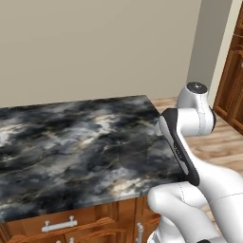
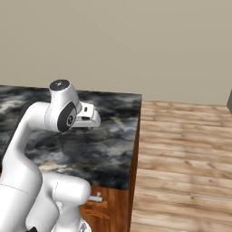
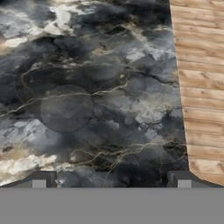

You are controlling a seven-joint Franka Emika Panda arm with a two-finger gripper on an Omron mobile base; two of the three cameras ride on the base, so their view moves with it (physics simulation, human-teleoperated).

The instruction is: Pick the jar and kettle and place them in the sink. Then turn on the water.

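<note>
Glossy white rounded arm (image 1: 190,199), dark joint caps, black forearm band

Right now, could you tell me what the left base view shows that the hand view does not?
Left base view alone: the beige wall, wooden cabinet fronts with a drawer handle, and the white arm. Hand view alone: the open gripper, its fingertips far apart above the stone. Both share the dark marbled counter and the wooden floor.

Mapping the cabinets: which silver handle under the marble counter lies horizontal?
The left drawer's silver bar handle; the silver handle nearer the arm stands upright.
</note>
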